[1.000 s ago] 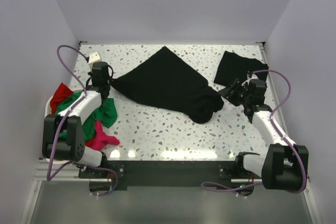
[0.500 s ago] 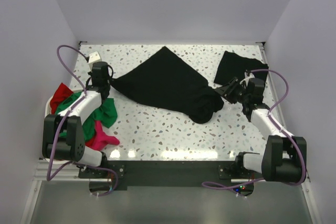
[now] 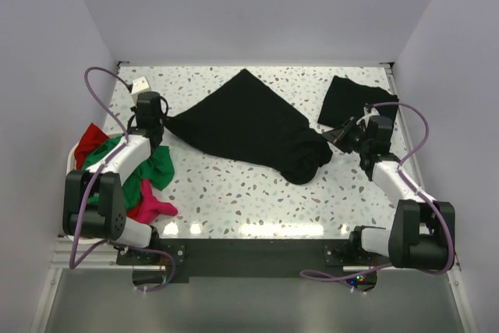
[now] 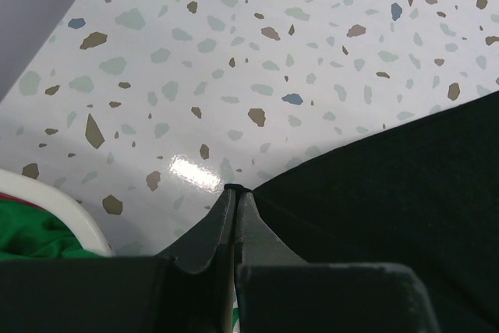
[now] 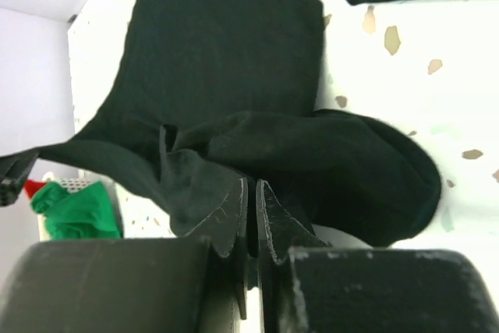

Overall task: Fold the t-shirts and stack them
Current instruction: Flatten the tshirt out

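Note:
A large black t-shirt [image 3: 242, 122] lies spread across the middle of the table, with its right end bunched up. My left gripper [image 3: 153, 124] is shut on its left corner, and a bit of black cloth shows at the tips [image 4: 235, 189]. My right gripper [image 3: 334, 136] is at the bunched right end, jaws closed to a thin slit on the cloth [image 5: 251, 183]. A folded black t-shirt [image 3: 355, 97] lies at the back right. Green [image 3: 156, 165], red [image 3: 92, 136] and magenta [image 3: 150, 204] t-shirts are heaped at the left.
A white basket rim [image 4: 47, 200] curves beside the green cloth at the left edge. A small white camera [image 3: 140, 85] sits on my left gripper. Walls close in the table on the left, back and right.
My right gripper has closed at the bunched end of the large black shirt. My left arm has not moved.

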`<state>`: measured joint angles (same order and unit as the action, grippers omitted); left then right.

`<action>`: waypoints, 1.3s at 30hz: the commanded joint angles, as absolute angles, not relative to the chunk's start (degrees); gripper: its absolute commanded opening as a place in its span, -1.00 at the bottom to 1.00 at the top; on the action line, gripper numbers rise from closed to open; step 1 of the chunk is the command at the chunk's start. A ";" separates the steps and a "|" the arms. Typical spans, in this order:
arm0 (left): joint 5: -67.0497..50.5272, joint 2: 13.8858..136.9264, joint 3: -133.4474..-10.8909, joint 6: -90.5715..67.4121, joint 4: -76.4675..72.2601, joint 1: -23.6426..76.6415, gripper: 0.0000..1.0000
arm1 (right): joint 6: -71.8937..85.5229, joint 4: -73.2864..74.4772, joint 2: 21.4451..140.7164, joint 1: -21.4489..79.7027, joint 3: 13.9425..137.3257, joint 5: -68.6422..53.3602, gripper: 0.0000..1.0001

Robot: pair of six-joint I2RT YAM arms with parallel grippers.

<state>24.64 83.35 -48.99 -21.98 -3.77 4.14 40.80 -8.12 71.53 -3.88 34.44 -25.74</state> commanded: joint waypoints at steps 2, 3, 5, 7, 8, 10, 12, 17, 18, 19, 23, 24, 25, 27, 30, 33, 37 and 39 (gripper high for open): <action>24.09 82.27 -48.87 -22.50 -7.65 3.60 -1.00 | 38.15 -6.87 68.83 -4.13 38.14 -21.45 -1.00; 23.73 81.92 -48.95 -22.50 -7.82 3.69 -1.00 | 37.97 -6.16 68.30 -4.13 39.88 -21.01 -1.00; 23.47 81.04 -49.30 -22.59 -8.09 3.69 -1.00 | 37.27 -4.23 66.37 -4.13 42.96 -19.70 -1.00; 23.99 80.16 -50.01 -22.67 -7.48 3.69 -1.00 | 36.39 -2.73 65.13 -4.22 45.51 -18.99 -1.00; 24.78 79.20 -51.49 -22.59 -7.04 3.69 -1.00 | 35.95 -0.90 63.82 -4.13 48.31 -18.20 -1.00; 25.13 77.97 -53.16 -22.76 -5.46 3.69 -1.00 | 34.64 1.13 62.50 -4.13 51.05 -17.14 -1.00; 25.22 75.25 -55.36 -22.94 -4.75 3.69 -1.00 | 33.76 3.77 60.31 -4.13 54.92 -15.82 -1.00; 23.47 66.12 -58.70 -23.29 -3.69 3.69 -1.00 | 29.63 10.27 54.33 -4.13 62.30 -13.10 -1.00; 23.03 64.70 -59.93 -23.29 -3.43 3.69 -1.00 | 28.92 11.15 53.01 -4.13 64.49 -12.83 -1.00; 22.77 63.30 -60.72 -23.20 -2.56 3.69 -1.00 | 27.44 12.03 50.56 -4.13 65.56 -12.66 -1.00; 20.74 54.79 -65.64 -22.85 -0.09 3.69 -1.00 | 23.56 17.39 43.17 -4.13 71.70 -11.43 -1.00; 20.57 53.36 -66.35 -22.50 -0.09 3.69 -1.00 | 22.95 18.01 42.02 -4.13 72.76 -11.08 -1.00; 20.04 50.83 -67.14 -22.41 2.26 3.69 -1.00 | 21.90 19.24 40.71 -4.13 73.90 -10.20 -1.00; 19.51 48.79 -69.86 -21.80 3.16 3.69 -1.00 | 21.10 20.12 37.98 -4.13 77.42 -9.67 -1.00; 18.28 46.76 -73.38 -21.10 4.39 3.69 -1.00 | 20.13 22.05 37.35 -4.13 82.78 -9.14 -1.00; 16.18 47.54 -75.58 -20.83 2.56 3.69 -1.00 | 20.04 22.50 40.07 -4.13 86.57 -10.19 -1.00; 12.14 56.21 -78.92 -20.48 0.97 3.69 -1.00 | 20.48 19.79 47.97 -4.13 88.07 -9.67 -1.00; 11.78 60.18 -80.94 -19.95 0.88 3.69 -1.00 | 20.83 18.11 53.75 -4.13 87.98 -9.84 -1.00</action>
<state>13.89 52.34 -79.42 -21.76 0.89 4.19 21.56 18.55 43.31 -3.81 89.21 -12.47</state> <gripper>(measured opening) 0.020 0.033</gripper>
